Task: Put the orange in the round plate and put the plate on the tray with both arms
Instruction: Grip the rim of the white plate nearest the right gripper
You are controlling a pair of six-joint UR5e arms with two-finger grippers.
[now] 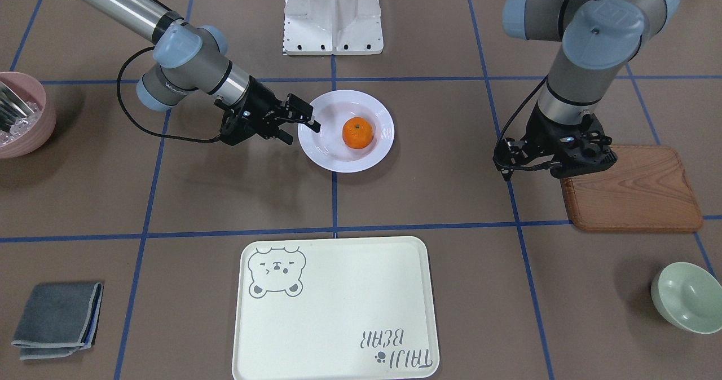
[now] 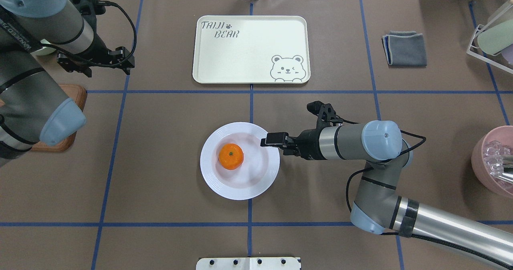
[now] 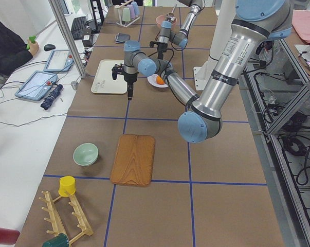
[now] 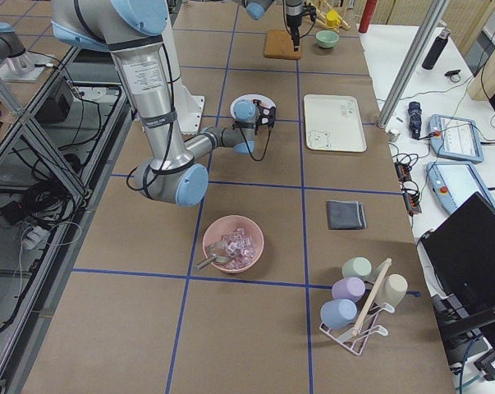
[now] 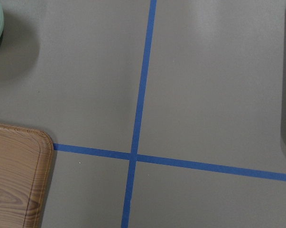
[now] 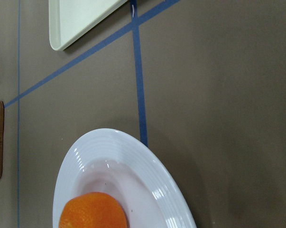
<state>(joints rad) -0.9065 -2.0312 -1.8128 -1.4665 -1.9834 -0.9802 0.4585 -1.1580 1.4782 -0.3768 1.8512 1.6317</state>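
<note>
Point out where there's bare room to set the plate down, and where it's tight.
The tray is bare across its middle, and the strip of table between it and the round plate is free. Tight spots: the plate's side where the right gripper sits, and the wooden board corner by the left gripper.

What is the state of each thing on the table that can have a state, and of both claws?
tray, empty.
round plate, on the table, not yet on the tray.
orange, lying in the round plate, held by no claw.
right claw, open at the plate's rim.
left claw, above the table; open or shut unclear.
grey cloth, folded.
green bowl, upright, empty.
</note>
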